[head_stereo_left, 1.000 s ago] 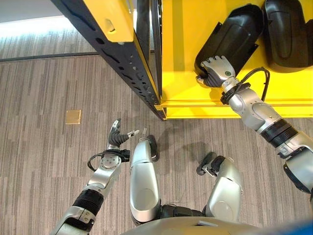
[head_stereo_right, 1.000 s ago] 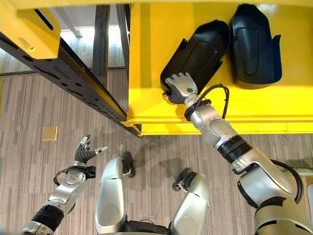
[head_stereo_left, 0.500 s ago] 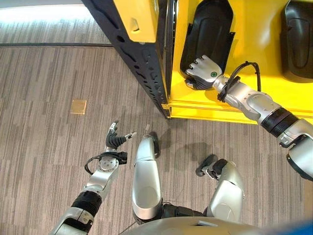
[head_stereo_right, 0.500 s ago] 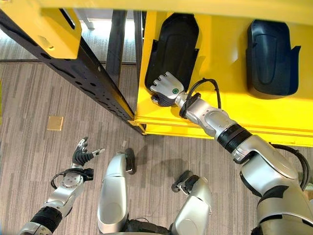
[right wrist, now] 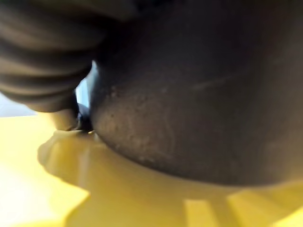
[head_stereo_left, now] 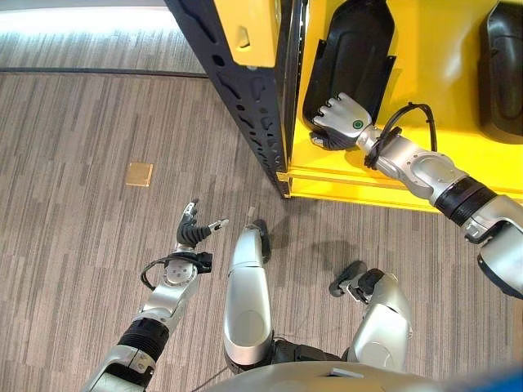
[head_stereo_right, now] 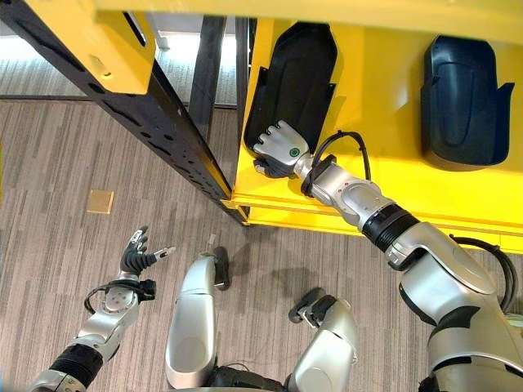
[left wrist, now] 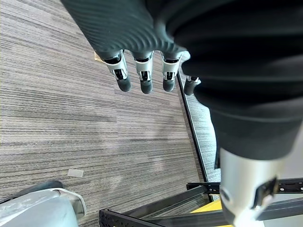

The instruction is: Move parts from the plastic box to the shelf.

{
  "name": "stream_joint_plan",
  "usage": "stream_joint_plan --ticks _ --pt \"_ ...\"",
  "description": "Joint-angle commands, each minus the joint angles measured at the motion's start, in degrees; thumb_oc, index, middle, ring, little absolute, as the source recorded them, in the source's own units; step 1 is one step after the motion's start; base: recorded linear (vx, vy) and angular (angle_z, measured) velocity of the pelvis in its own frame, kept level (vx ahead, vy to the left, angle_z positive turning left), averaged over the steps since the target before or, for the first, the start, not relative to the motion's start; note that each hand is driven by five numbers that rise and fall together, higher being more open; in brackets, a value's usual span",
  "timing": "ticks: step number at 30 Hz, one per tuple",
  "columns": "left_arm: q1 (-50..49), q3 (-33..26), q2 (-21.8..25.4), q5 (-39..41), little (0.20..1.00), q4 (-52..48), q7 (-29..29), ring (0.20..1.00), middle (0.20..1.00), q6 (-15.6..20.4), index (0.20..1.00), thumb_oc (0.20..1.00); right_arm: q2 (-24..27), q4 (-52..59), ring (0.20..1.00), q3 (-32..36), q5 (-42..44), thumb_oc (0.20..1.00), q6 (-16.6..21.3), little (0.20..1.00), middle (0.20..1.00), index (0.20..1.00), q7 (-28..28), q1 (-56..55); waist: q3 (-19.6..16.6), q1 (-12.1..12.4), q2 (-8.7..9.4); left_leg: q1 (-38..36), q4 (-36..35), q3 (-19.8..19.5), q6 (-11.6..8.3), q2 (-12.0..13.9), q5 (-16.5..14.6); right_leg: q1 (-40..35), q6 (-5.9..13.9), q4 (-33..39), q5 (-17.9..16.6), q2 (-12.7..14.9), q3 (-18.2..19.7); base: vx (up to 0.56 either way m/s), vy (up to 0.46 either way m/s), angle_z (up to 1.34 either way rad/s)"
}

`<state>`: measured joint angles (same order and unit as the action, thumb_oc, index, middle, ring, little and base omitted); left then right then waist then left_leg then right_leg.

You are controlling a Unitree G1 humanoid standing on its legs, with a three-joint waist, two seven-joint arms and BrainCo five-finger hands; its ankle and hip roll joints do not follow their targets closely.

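Observation:
A long black plastic part [head_stereo_left: 355, 49] lies on the yellow shelf [head_stereo_left: 441, 106], its length running toward the back. My right hand [head_stereo_left: 341, 118] sits at its near end, fingers curled round that end. In the right wrist view the dark part [right wrist: 199, 94] rests right on the yellow board [right wrist: 142, 198]. A second black part [head_stereo_right: 462, 90] lies further right on the same shelf. My left hand [head_stereo_left: 193, 236] hangs low over the carpet with fingers [left wrist: 142, 75] relaxed and nothing in it.
The rack's black perforated upright [head_stereo_left: 245, 106] and a yellow beam bracket [head_stereo_left: 253, 33] stand just left of the shelf board. A small yellow square [head_stereo_left: 139, 173] is set in the grey carpet to the left.
The camera has shifted. The right hand has turned the held part from slanted to straight, in line with the second part; in the last half second it hardly moved. The left hand stays put.

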<state>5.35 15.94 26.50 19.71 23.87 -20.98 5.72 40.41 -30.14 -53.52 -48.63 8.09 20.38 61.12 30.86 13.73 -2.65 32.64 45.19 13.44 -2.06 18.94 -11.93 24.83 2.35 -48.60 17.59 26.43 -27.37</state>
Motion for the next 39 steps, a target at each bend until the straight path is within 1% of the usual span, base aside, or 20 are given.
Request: stream_joint_plan --ticks 1,3,6,9,11,14,17,19,20,21,22,24,25,26,28,33,34,37,39 --pt "-0.05 2.47 3.20 0.84 1.000 -1.71 0.16 1.000 1.000 2.82 1.000 1.000 -0.77 -6.77 0.200 -1.72 -4.04 0.200 -2.34 0.200 0.200 0.200 -1.10 1.26 -1.07 2.37 -0.90 -3.36 -4.00 2.94 0.41 0.36 -0.64 2.71 6.26 -5.43 -1.33 3.27 0.59 0.00 0.000 0.00" --pt "-0.10 2.32 3.19 0.97 1.000 -1.29 0.28 1.000 1.000 2.76 1.000 1.000 -0.06 -8.14 0.200 -2.35 -8.18 0.200 -0.82 0.200 0.200 0.200 -0.37 1.34 -1.07 2.41 -0.85 -3.58 -4.27 2.98 0.36 0.41 -0.55 2.57 6.27 -5.22 -1.34 3.16 0.59 0.00 0.000 0.00" --pt "-0.34 2.55 3.32 0.92 1.000 -0.36 0.87 1.000 1.000 3.68 1.000 1.000 1.48 -8.78 0.200 -3.42 -13.27 0.200 2.04 0.200 0.200 0.200 0.85 1.83 -1.07 2.45 -0.72 -3.63 -4.41 2.99 0.30 0.81 -0.39 2.55 6.11 -5.25 -1.35 3.18 0.55 0.00 0.000 0.00" --pt "-0.60 2.33 3.66 1.07 1.000 0.07 1.60 1.000 1.000 4.52 1.000 1.000 2.36 -9.32 0.200 -3.37 -14.06 0.200 1.90 0.200 0.200 0.200 -0.29 2.15 -1.07 2.48 -0.75 -3.56 -4.67 2.89 0.27 0.56 -0.26 2.68 5.79 -5.83 -0.78 2.90 0.75 0.00 0.000 0.00" --pt "-0.33 2.46 3.40 1.03 1.000 0.33 1.86 1.000 1.000 4.84 1.000 1.000 3.03 -10.53 0.200 -3.42 -16.45 0.200 3.38 0.200 0.200 0.200 -0.08 2.11 -1.07 2.30 -0.80 -3.51 -4.84 2.84 0.28 0.52 -0.13 3.00 5.54 -5.97 -0.70 2.80 1.03 0.00 0.000 0.00" --pt "-0.40 2.49 3.64 1.46 1.000 0.72 2.49 1.000 1.000 5.16 1.000 1.000 3.92 -11.55 0.200 -3.45 -17.11 0.200 4.77 0.200 0.200 0.200 -0.48 2.62 -1.07 2.23 -0.95 -3.41 -4.75 2.74 0.25 0.29 -0.15 3.28 5.36 -6.16 -0.55 2.64 1.39 0.00 0.000 0.00" --pt "-0.70 2.52 3.47 1.40 1.000 1.06 2.75 1.000 1.000 5.76 1.000 1.000 4.74 -11.67 0.200 -3.56 -17.41 0.200 4.52 0.200 0.200 0.200 -1.00 2.35 -1.07 2.02 -0.90 -3.39 -5.05 2.83 0.17 0.40 0.00 3.55 5.30 -5.89 -0.64 2.53 1.65 0.00 0.000 0.00" --pt "-0.82 2.45 3.47 1.34 1.000 1.02 2.90 1.000 1.000 5.74 1.000 1.000 5.16 -12.11 0.200 -3.37 -14.91 0.200 3.70 0.200 0.200 0.200 -2.36 2.21 -1.07 1.96 -0.91 -3.49 -4.93 2.86 0.27 0.35 -0.14 3.55 5.11 -6.02 -0.48 2.50 1.73 0.00 0.000 0.00" --pt "-0.63 2.60 3.30 1.37 1.000 1.17 2.75 1.000 1.000 5.81 1.000 1.000 5.19 -12.44 0.200 -3.16 -14.34 0.200 3.44 0.200 0.200 0.200 -1.86 1.99 -1.07 1.77 -0.83 -3.42 -4.73 2.90 0.23 0.40 -0.26 3.65 5.08 -6.09 -0.43 2.50 1.88 0.00 0.000 0.00" --pt "-0.54 2.67 3.29 1.36 1.000 1.13 2.71 1.000 1.000 5.76 1.000 1.000 5.13 -12.60 0.423 -3.10 -14.81 0.423 3.68 0.423 0.423 0.423 -1.86 1.99 -1.07 1.73 -0.81 -3.36 -4.64 2.87 0.23 0.38 -0.33 3.73 5.06 -6.12 -0.39 2.45 1.99 0.00 0.000 0.00" --pt "-0.49 2.72 3.31 1.52 1.000 1.21 2.72 1.000 1.000 5.83 1.000 1.000 5.34 -12.53 0.589 -3.06 -16.32 0.589 3.90 0.589 0.589 0.589 -1.39 1.93 -1.07 1.63 -0.80 -3.26 -4.57 2.83 0.23 0.44 -0.34 3.88 5.06 -6.11 -0.46 2.49 2.11 0.00 0.000 0.00" --pt "-0.30 2.83 3.15 1.54 1.000 1.36 2.59 1.000 1.000 5.80 1.000 1.000 5.36 -12.65 0.642 -3.18 -17.42 0.642 3.94 0.642 0.642 0.642 -0.67 1.65 -1.07 1.54 -0.81 -3.12 -4.52 2.78 0.24 0.42 -0.34 4.11 5.04 -6.10 -0.53 2.46 2.24 0.00 0.000 0.00" --pt "-0.25 2.88 3.14 1.54 1.000 1.39 2.56 1.000 1.000 5.86 1.000 1.000 5.39 -12.71 0.790 -3.06 -17.79 0.790 4.14 0.790 0.790 0.790 -0.48 1.54 -1.07 1.50 -0.84 -3.15 -4.63 2.83 0.23 0.41 -0.29 4.16 5.04 -6.09 -0.54 2.48 2.26 0.00 0.000 0.00" --pt "-0.22 2.91 3.12 1.66 1.000 1.46 2.60 1.000 1.000 5.90 1.000 1.000 5.42 -12.74 1.000 -2.89 -18.25 1.000 4.09 1.000 1.000 1.000 -0.30 1.35 -1.07 1.40 -0.93 -3.24 -4.74 2.91 0.24 0.41 -0.27 4.17 5.04 -6.09 -0.51 2.53 2.31 0.00 0.000 0.00" --pt "-0.06 2.93 2.86 1.59 1.000 1.97 2.60 1.000 1.000 6.05 1.000 1.000 5.33 -13.21 1.000 -2.45 -19.35 1.000 4.08 1.000 1.000 1.000 0.46 1.20 -1.07 1.32 -0.99 -3.31 -4.92 2.93 0.21 0.32 -0.20 4.23 5.03 -6.03 -0.52 2.41 2.48 0.00 0.000 0.00" --pt "0.10 2.99 2.65 2.02 1.000 2.23 2.37 1.000 1.000 6.56 1.000 1.000 5.43 -13.14 1.000 -2.23 -20.07 1.000 2.88 1.000 1.000 1.000 -0.81 1.33 -1.07 1.14 -1.20 -3.13 -5.34 3.05 0.11 -0.04 -0.05 4.77 5.24 -5.62 -0.96 2.32 2.78 0.00 0.000 0.00" --pt "0.17 3.01 2.56 2.05 1.000 2.16 2.23 1.000 1.000 6.50 1.000 1.000 5.28 -13.22 1.000 -2.18 -20.57 1.000 2.56 1.000 1.000 1.000 -0.78 1.27 -1.07 1.07 -1.22 -3.20 -5.53 3.08 0.11 -0.02 0.02 4.89 5.38 -5.23 -1.33 2.33 2.91 0.00 0.000 0.00" --pt "0.24 2.85 2.44 2.05 1.000 2.40 2.52 1.000 1.000 6.90 1.000 1.000 5.13 -13.36 1.000 -2.21 -22.14 1.000 3.13 1.000 1.000 1.000 -0.32 1.32 -1.07 0.96 -1.18 -3.57 -6.33 3.29 -0.08 0.27 0.49 4.62 5.55 -4.22 -1.76 2.22 2.84 0.00 0.000 0.00" --pt "0.38 2.81 2.12 1.99 1.000 2.63 2.37 1.000 1.000 6.83 1.000 1.000 5.13 -13.07 1.000 -2.10 -22.07 1.000 2.58 1.000 1.000 1.000 0.22 0.80 -1.07 0.82 -1.06 -3.63 -6.65 3.41 -0.18 0.46 0.75 4.53 5.60 -3.73 -1.98 2.10 2.82 0.00 0.000 0.00"
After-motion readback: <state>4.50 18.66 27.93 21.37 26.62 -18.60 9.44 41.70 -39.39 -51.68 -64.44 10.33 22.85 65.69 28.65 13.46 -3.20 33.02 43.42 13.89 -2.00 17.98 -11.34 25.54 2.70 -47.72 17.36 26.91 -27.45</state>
